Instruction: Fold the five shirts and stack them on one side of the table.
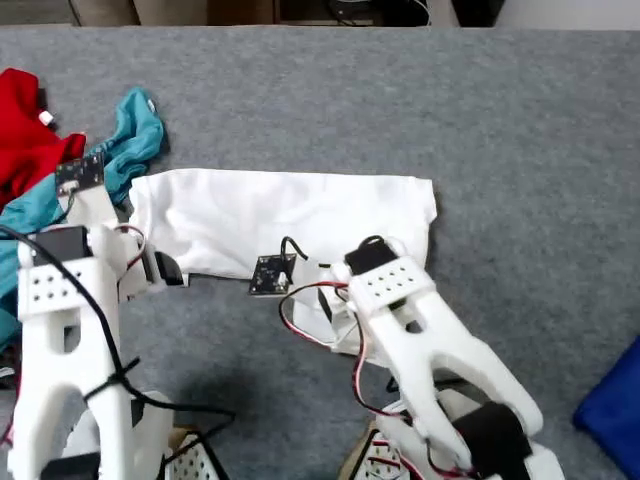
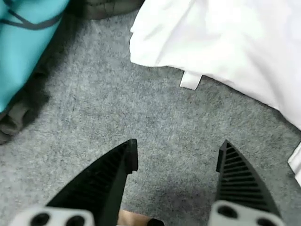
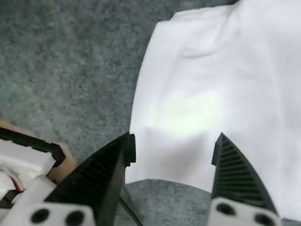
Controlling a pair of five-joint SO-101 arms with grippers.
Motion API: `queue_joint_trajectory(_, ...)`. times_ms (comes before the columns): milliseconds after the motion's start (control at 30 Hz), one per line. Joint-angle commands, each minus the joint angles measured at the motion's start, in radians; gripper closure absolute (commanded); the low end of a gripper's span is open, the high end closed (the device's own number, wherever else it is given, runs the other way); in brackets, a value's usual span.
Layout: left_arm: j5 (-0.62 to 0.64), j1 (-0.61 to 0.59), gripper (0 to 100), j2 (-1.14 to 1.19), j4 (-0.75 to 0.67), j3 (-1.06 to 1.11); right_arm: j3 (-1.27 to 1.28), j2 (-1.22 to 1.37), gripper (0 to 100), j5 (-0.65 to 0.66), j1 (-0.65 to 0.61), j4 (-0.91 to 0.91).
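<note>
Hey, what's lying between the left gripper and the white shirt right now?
Just bare grey table surface. The left wrist view shows the left gripper open, short of the white shirt, with nothing lying on the stretch between them.

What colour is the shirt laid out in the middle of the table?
The shirt is plain white, with no pattern visible; the high view shows it best.

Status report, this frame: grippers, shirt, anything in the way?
Left gripper open over table beside white shirt. Right gripper open above its near edge. Teal shirt, red shirt heaped nearby.
</note>
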Motion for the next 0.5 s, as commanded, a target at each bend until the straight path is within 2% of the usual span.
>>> queue_joint_trajectory(0, -0.006, -0.008, 72, -0.039, -0.038, 0.035, -0.004, 0.058, 72.0, -0.015, -0.015, -0.054)
queue_joint_trajectory(167, -0.008, -0.008, 72, -0.039, -0.063, 0.055, -0.002, 0.139, 72.0, -0.055, -0.015, -0.095)
queue_joint_trajectory(300, -0.064, -0.018, 72, -0.039, -0.063, 0.058, -0.001, 0.157, 72.0, -0.084, -0.019, -0.095)
queue_joint_trajectory(467, -0.074, -0.051, 72, -0.038, -0.068, 0.058, 0.005, 0.165, 72.0, -0.106, -0.084, -0.1)
